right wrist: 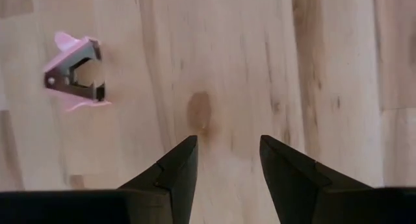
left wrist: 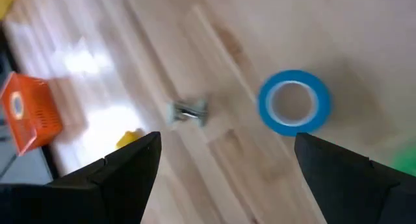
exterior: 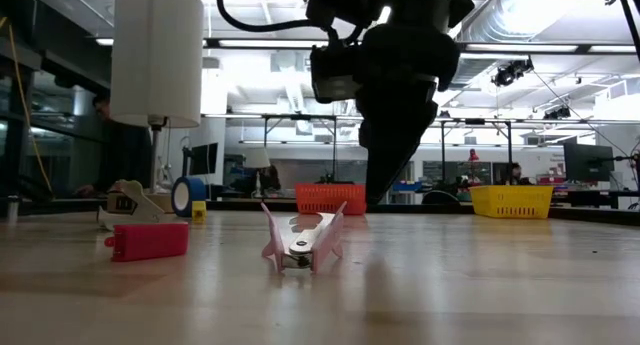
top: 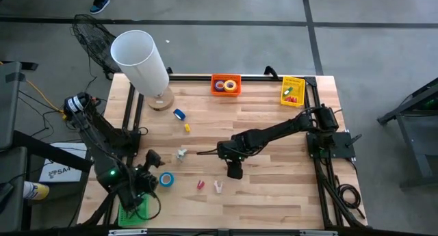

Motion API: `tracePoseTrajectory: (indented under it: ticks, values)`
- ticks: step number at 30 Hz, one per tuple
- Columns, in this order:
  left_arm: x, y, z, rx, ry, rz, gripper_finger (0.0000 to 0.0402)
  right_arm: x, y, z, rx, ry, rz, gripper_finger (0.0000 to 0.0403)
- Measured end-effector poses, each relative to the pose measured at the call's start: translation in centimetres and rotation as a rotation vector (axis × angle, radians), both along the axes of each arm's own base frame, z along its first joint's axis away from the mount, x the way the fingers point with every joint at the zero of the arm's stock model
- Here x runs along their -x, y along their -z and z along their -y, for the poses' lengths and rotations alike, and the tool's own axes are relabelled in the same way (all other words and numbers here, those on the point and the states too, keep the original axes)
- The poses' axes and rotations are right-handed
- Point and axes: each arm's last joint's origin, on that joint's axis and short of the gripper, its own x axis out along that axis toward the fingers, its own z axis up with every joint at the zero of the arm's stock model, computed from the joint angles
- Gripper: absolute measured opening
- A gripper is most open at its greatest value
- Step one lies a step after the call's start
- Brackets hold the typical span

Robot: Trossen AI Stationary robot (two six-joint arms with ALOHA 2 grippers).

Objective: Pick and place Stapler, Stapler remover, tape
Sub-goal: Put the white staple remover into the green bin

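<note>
Wooden table (top: 274, 195), blue tape (top: 166, 179) by open left gripper (top: 146, 169), right gripper (top: 234, 172) empty, parted.

Blurred throughout in the left wrist view: blue tape roll (left wrist: 294, 102), small metal piece (left wrist: 189, 112) of unclear kind, orange basket (left wrist: 29, 111) cut by the frame edge, yellow bit (left wrist: 129, 139) half hidden behind a dark finger (left wrist: 123, 169). From above, contents of the yellow basket (top: 293, 90) too small to name. In the low view, right arm (exterior: 385, 55) cut off by the top edge, fingertips lost in dark silhouette. White cylinder (exterior: 157, 53) also cropped at the top.
</note>
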Motion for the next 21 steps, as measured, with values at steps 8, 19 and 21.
tracePoseTrajectory:
  ticks: [8,19,21]
  values:
    - [-3.4,0.1,-2.9,-0.043,-0.115,-0.015,0.0346,0.5,0.4,0.6,0.166,0.096,-0.031,0.0157]
    - [-5.8,0.1,-5.9,-0.1,-0.171,-0.049,0.0346,1.9,2.4,1.4,0.319,0.022,-0.08,0.0154]
    - [-6.0,0.1,-6.2,-0.105,-0.179,-0.054,0.0346,2.2,2.8,1.5,0.341,0.027,-0.083,0.0154]
